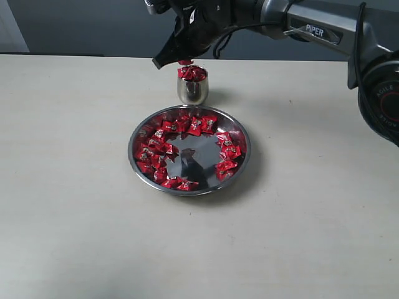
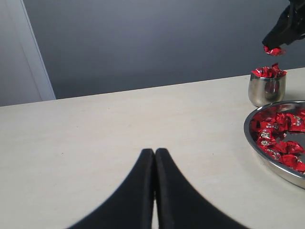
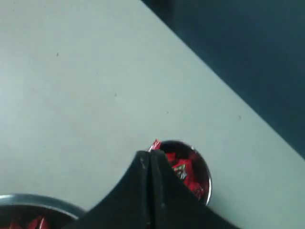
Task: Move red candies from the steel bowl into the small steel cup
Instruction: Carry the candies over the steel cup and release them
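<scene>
Steel: the small steel cup heaped with red foil, one red candy pinched above it.
We read PiPER in pale letters on the right arm, which stretched in from the right, high over the far part of the desk; the wrappers' marks were too small to read. The right claw pointed down, clamped on that red candy directly over the cup. More red candies ringed the steel bowl just in front. The left claw hovered high over the desk, well apart, tips pressed together, holding nothing.
</scene>
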You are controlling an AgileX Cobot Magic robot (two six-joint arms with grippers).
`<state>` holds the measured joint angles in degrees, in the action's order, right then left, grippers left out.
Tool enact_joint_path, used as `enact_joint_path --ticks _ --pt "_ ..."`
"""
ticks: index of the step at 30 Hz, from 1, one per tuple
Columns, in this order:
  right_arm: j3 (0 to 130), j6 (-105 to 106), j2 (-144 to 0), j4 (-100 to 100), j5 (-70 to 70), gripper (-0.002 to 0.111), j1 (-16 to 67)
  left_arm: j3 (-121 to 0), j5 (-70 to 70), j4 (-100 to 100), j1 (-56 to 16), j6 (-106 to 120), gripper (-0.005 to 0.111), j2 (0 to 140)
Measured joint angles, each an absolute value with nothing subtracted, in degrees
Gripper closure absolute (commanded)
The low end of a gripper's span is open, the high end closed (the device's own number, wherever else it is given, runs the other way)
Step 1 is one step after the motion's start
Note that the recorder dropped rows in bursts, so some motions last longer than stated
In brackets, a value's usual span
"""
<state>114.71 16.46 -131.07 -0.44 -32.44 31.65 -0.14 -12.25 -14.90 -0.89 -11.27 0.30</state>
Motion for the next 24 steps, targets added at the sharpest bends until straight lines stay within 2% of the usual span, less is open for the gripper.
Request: enact_joint_path --ticks 24 --pt "114.71 14.35 -134.69 0.79 -23.94 0.109 27.64 -0.14 -12.25 -14.9 -0.89 -11.27 0.106 0.3"
